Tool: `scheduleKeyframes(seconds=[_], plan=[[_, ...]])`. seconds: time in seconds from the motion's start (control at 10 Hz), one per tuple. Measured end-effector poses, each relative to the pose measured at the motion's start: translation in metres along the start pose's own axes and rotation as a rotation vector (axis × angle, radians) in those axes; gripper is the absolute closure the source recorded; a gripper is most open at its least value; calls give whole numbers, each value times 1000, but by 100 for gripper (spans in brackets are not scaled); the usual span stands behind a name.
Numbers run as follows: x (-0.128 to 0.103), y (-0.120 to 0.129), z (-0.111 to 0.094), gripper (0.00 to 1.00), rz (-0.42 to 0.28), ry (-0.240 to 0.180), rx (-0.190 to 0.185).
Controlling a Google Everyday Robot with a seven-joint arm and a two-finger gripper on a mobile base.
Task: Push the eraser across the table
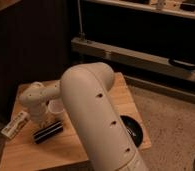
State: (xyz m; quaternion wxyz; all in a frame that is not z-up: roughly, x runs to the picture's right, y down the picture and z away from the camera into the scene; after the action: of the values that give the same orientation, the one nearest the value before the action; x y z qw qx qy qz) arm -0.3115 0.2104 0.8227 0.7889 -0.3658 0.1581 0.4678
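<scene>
On the left half of the table, a small top of light wooden planks, the eraser lies flat: a black oblong block with pale lengthwise stripes, set slantwise, its right end a little farther back than its left. Just above and behind it the gripper comes down from a rounded cream wrist housing. Its tip is near the eraser's back edge or touching it, and which of these it is cannot be told. The gripper is clenched, though the wrist and the dim light mask its end. The arm, thick and cream-coloured, fills the middle of the view, rises from the bottom edge where it is cut off, bends at a broad elbow and reaches left. It hides much of the table's centre. A white labelled tube lies at the left edge of the table, near the eraser but apart from it. A pale rounded thing, perhaps a cup, shows between wrist and arm, partly covered. A black round object sits at the table's right side, half hidden behind the arm. Behind the table runs a metal rail against dark shelving.
</scene>
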Motion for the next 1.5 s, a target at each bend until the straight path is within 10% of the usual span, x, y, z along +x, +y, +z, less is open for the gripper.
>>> scheduleKeyframes(seconds=[1.5], plan=[[67,-26,10,100,-6,53,-6]])
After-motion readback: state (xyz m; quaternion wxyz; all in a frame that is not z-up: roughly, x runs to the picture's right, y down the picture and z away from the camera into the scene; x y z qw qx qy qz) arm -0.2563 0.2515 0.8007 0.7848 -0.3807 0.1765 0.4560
